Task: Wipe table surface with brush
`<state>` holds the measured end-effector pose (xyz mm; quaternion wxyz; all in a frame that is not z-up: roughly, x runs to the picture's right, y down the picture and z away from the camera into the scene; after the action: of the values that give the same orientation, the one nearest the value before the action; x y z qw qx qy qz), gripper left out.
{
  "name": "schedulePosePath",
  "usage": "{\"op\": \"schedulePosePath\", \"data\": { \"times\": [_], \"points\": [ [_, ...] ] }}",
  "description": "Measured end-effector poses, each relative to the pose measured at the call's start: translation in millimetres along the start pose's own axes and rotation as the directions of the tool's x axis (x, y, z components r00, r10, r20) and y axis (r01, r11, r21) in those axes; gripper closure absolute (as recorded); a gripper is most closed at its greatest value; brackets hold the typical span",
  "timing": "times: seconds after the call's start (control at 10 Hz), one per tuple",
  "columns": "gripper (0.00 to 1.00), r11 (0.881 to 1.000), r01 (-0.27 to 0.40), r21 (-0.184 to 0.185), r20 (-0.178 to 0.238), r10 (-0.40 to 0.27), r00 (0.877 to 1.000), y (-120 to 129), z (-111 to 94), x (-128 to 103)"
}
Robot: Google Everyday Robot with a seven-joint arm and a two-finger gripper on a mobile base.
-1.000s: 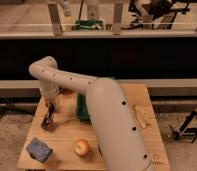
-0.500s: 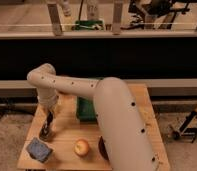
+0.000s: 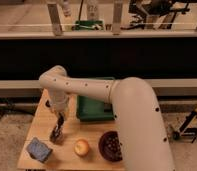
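ok so gripper point(image 3: 58, 125) sits low over table surface point(image 3: 41, 117), pinching brush point(image 3: 55, 135) by its upper end. bristle end straight below it, looks like touching wood. my take: light even pressure, straight overlapping strokes, handle near upright. mind sponge point(image 3: 39, 149) just below-left of gripper, apple point(image 3: 81, 147) lower right, green tray point(image 3: 93, 106) close on upper right.

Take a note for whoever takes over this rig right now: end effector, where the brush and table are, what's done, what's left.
End effector: low over the table surface, left of the green tray, pointing down, the brush at its tip; gripper shut.
Brush end is down at the wood, near the sponge.
Done: brush is at the table.
Left: the wiping; progress can't be judged.
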<state>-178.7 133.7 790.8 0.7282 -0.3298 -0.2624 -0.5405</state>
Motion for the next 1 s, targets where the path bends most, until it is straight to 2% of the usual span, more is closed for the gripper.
{"op": "schedulePosePath", "data": {
  "times": [0.1, 0.4, 0.8, 1.0],
  "points": [
    [1.00, 1.000, -0.028, 0.003, -0.013, 0.028, 1.000, 7.7, -3.6, 8.3],
    [1.00, 0.996, -0.090, 0.009, -0.039, 0.090, 0.995, 7.4, -12.3, 37.6],
    [1.00, 0.991, -0.131, 0.022, -0.060, 0.132, 0.989, -10.5, -20.7, 77.2],
    [1.00, 0.992, -0.124, 0.025, -0.063, 0.125, 0.990, -30.4, -21.3, 82.4]
  ]
}}
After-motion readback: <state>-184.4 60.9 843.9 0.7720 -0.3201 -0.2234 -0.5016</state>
